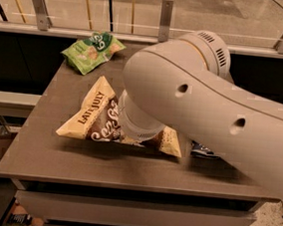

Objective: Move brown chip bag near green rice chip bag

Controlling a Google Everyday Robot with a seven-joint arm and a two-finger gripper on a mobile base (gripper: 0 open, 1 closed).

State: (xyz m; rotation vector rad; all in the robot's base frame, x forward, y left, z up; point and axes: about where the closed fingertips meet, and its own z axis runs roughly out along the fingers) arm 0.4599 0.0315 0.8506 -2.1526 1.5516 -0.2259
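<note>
Though facing the grey-brown table (42,160), cannot see the gripper: buried under the bulky white robot arm (193,100), over the middle of the large brown-and-cream foil chip bag (93,116), so cannot tell clenched from released. Could lose that bag mid-slide if pinched thinly, or drag along a seemingly dark blue packet (203,151) just right of it. Farther back, left of the brown bag, well apart: small light-green crinkled rice chip bag (89,52); could overshoot and knock it off.
</note>
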